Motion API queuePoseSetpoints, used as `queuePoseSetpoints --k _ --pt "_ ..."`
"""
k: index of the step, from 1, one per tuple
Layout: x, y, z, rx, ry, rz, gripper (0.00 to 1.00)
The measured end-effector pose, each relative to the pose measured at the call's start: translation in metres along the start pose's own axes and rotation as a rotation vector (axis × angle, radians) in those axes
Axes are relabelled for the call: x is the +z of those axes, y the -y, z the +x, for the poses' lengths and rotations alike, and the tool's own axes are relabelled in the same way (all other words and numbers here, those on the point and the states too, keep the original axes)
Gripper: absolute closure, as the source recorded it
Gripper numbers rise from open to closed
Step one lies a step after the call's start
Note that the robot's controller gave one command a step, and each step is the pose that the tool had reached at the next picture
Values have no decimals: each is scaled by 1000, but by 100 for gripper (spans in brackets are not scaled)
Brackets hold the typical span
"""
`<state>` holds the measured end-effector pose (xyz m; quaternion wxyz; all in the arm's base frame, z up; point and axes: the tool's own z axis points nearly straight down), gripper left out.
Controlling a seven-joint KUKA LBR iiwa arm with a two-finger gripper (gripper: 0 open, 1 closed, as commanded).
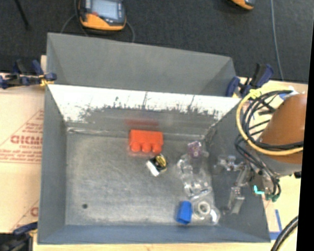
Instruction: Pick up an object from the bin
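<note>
Grey metal slopes down on every side of the bin (57, 157), and the gripper (235, 201) hangs over its right wall, towards the front right corner; whether it is open or closed cannot be told from this angle. Nearest to it, on the floor by that corner, lie a small blue block (184, 212), a clear ring-shaped piece (203, 209) just beside it, and a cluster of clear plastic pieces (193, 179) running back from them. An orange-red studded brick (145, 141) sits near the back wall. The blue block looks the likeliest pick: probably light, stiff and sturdy, best taken across its flat sides. The clear pieces look slick and awkwardly shaped.
</note>
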<state>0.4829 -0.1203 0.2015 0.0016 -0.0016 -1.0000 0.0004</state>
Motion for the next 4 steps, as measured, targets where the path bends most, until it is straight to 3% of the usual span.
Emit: queuePoseSetpoints --k 1,2,3,4 --pt "131 -34 -6 -437 12 4 0" --pt "129 -80 -3 -567 16 5 0" --pt "131 -79 0 -568 7 2 100" --pt "-28 20 -30 -731 13 10 100"
